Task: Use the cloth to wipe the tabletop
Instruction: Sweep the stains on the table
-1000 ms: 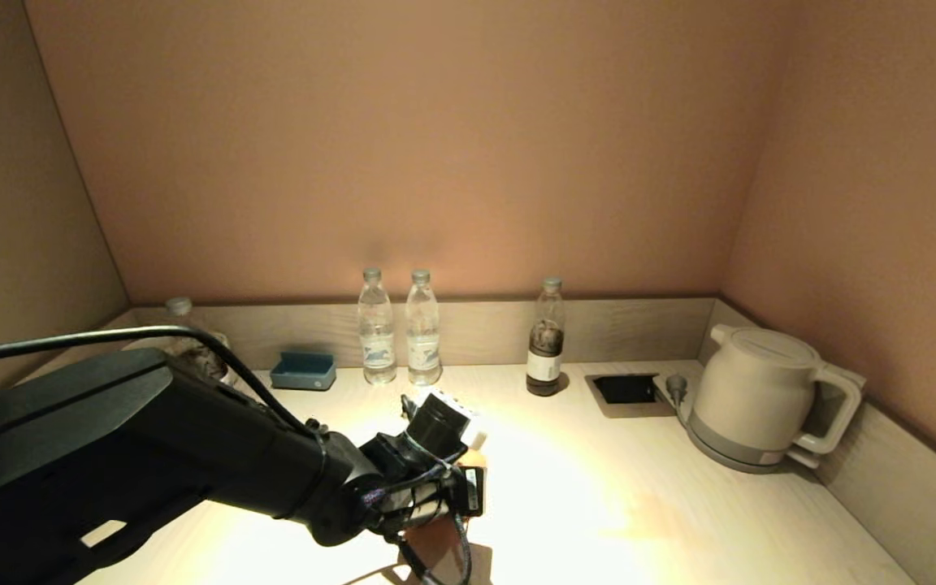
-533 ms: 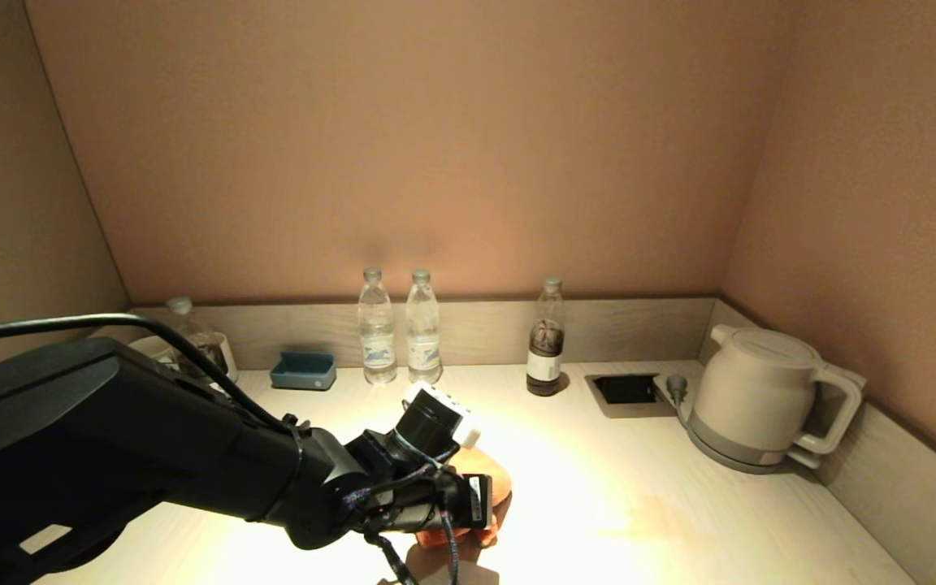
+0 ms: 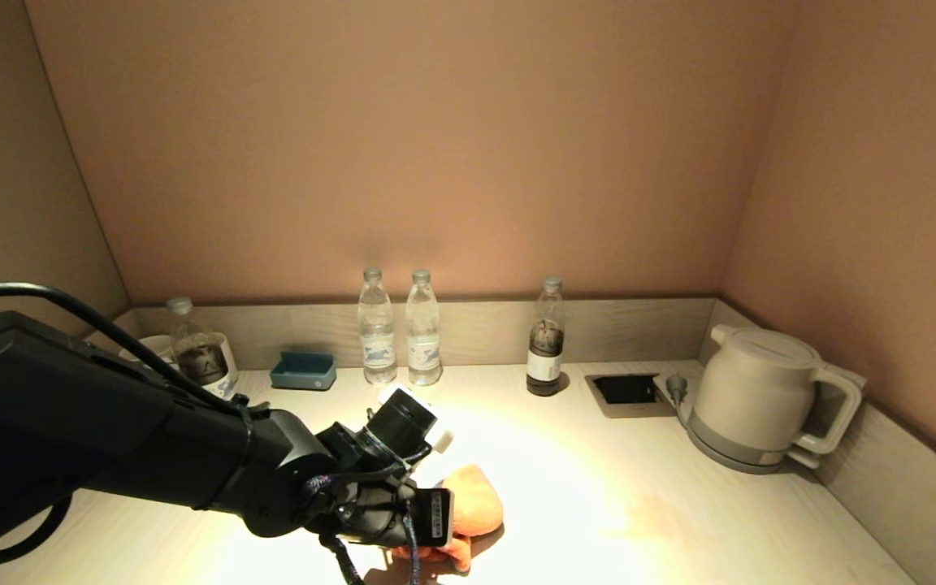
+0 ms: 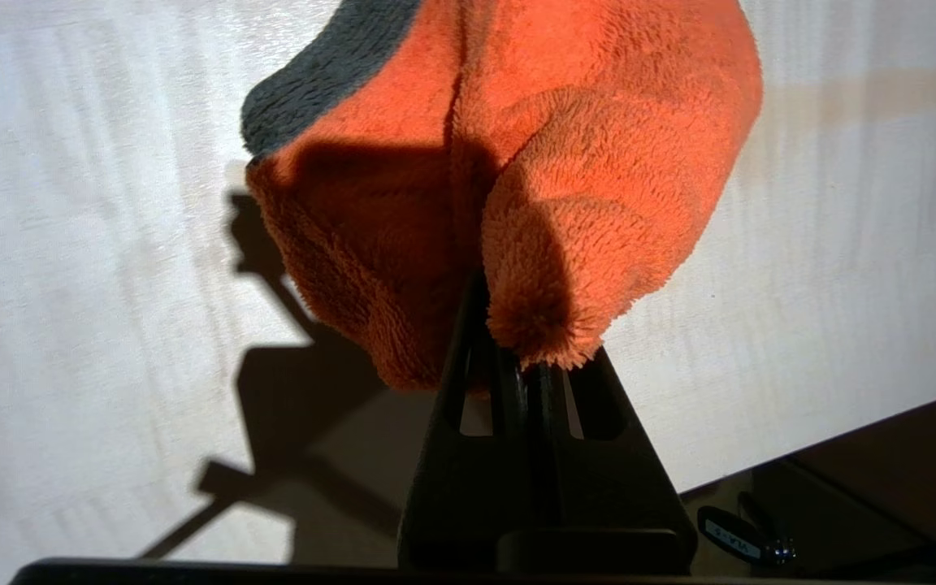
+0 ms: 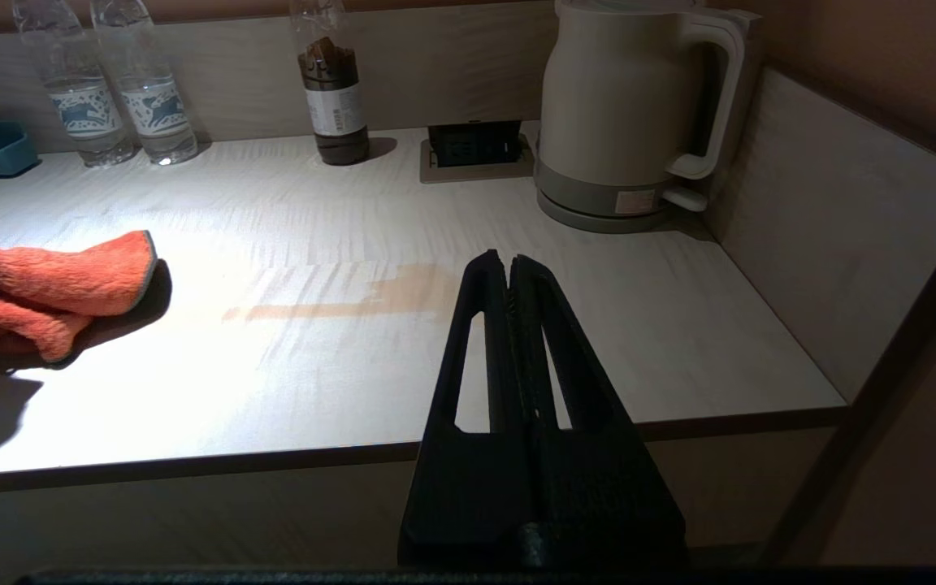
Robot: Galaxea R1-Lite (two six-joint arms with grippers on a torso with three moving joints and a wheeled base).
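At the front edge of the pale beige wood-grain tabletop (image 3: 598,504), left of centre, the left gripper (image 4: 517,357) is pinched tight on a fold of the small orange terry cloth (image 3: 472,508), which bunches out ahead of the fingers against the surface. To the right, toward mid-surface, lies a faint brownish smear (image 5: 338,302). To wipe well, I would press the bundle flat, sweep rightward across the smear in overlapping passes, and stop short of the cream electric kettle (image 3: 760,398) in the back right corner. The right gripper (image 5: 510,280) hangs off the front edge, fingers together and empty.
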